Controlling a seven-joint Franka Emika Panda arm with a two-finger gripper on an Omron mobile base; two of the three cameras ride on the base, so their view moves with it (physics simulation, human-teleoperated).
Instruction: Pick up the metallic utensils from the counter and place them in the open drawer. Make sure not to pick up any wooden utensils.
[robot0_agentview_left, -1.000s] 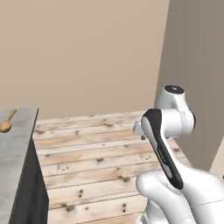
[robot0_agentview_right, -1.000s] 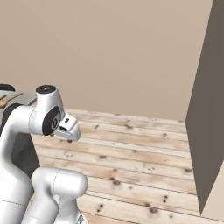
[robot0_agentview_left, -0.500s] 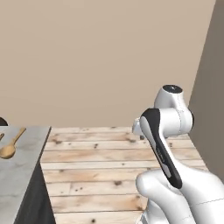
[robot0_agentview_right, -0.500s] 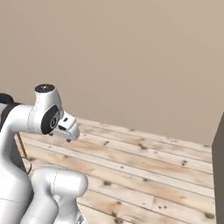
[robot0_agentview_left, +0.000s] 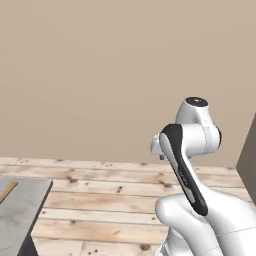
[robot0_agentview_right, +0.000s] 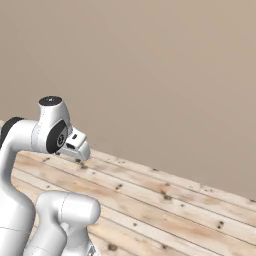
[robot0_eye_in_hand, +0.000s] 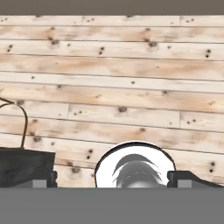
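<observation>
nothing held, jaws (robot0_eye_in_hand: 114, 179) wide open; approach step: base must face the table (robot0_agentview_left: 20, 210) at far left.

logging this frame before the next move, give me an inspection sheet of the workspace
surface: corner of the grey marbled counter at lower left of the left base view
job's things: tan wooden handle tip on the counter edge; metallic utensils and drawer nothing seen
clutter: nothing seen
grippers: gripper open, empty, finger tips wide apart over the plank floor
cables: thin looped cable in the hand view
surroundings: plain beige wall, dark panel at right
</observation>
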